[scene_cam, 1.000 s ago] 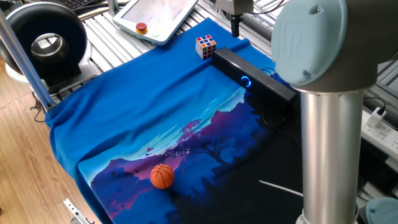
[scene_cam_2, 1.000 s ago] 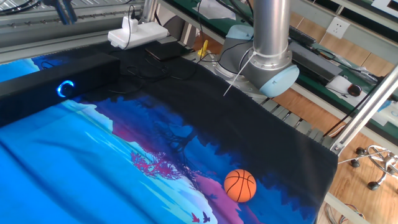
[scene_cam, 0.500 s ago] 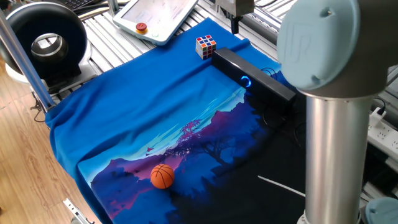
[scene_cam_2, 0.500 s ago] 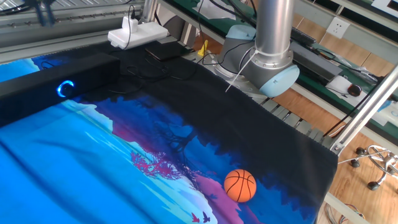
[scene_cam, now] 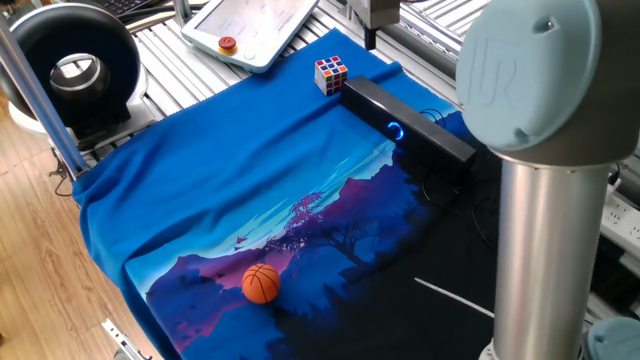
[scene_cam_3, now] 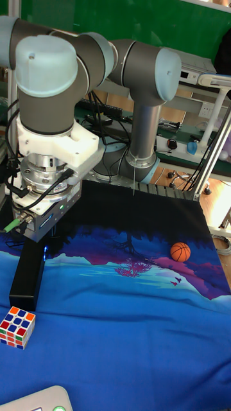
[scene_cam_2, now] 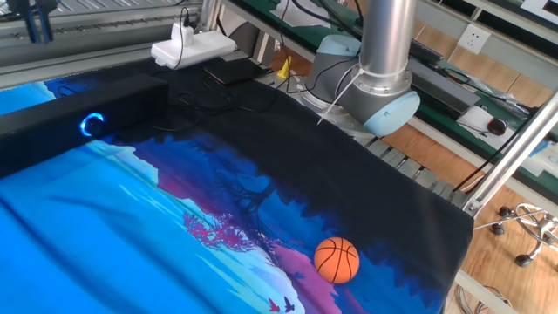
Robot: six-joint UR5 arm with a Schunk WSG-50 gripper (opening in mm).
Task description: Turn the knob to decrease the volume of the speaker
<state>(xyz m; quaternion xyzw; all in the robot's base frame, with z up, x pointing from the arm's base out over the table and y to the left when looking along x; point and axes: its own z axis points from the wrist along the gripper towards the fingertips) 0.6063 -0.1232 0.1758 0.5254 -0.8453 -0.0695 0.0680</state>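
The speaker point(scene_cam: 405, 122) is a long black bar lying along the far edge of the blue cloth; it also shows as the speaker point(scene_cam_2: 78, 105) and the speaker point(scene_cam_3: 27, 275). Its knob point(scene_cam: 395, 130) glows with a blue ring, seen as well as the knob point(scene_cam_2: 91, 124). My gripper point(scene_cam: 371, 38) hangs above and behind the speaker's end near the cube, well clear of the knob. At the top left corner the gripper point(scene_cam_2: 37, 22) is partly cut off. Its fingers look thin and dark, and the gap between them is unclear.
A colourful puzzle cube point(scene_cam: 331, 73) stands beside the speaker's end. An orange ball point(scene_cam: 261, 283) rests on the near part of the cloth. A pendant with a red button point(scene_cam: 228, 43) and a black ring device point(scene_cam: 75, 65) lie beyond the cloth. My arm's column point(scene_cam: 545, 200) fills the right side.
The gripper has drifted away from the knob along the speaker, toward its cube end, and slightly downward. The speaker, cube and ball have stayed put.
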